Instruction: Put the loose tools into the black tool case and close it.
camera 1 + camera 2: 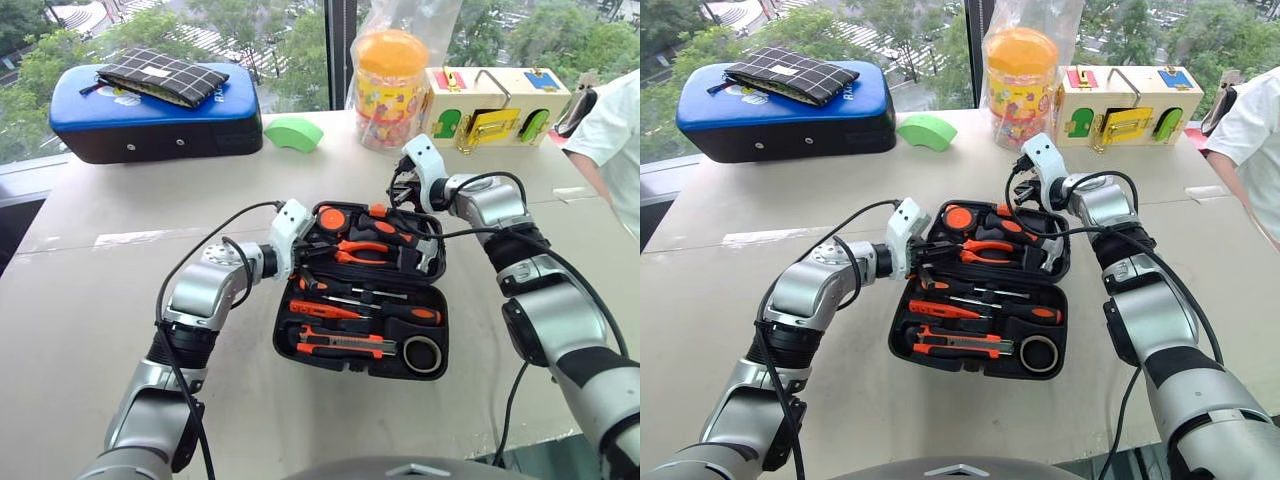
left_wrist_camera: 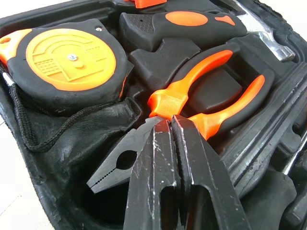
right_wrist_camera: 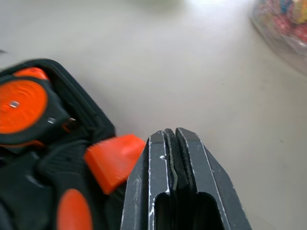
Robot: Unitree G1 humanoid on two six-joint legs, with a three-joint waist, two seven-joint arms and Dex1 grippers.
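Tools and table things, counted

One open tool case [image 1: 300, 345] holds one utility knife [image 1: 340, 346], two screwdrivers [image 1: 355, 312], one tape roll [image 1: 422, 354], one pair of pliers [image 1: 365, 252], one tape measure [image 1: 333, 219] and one hammer [image 1: 400, 236]. On the far table: one blue case [image 1: 150, 125], one checked pouch [image 1: 165, 75], one green block [image 1: 293, 133], one orange-lidded jar [image 1: 390, 85], one wooden latch box [image 1: 497, 105].

The black tool case [image 1: 300, 345] is laid open at the middle of the table [image 1: 90, 330], with the utility knife [image 1: 340, 345] and tape roll [image 1: 422, 353] set in its near half and the pliers [image 1: 362, 253] in its far half. Behind it, a padded case [image 1: 150, 120] is placed at the left, a jar [image 1: 390, 90] and a latch box [image 1: 495, 108] at the right
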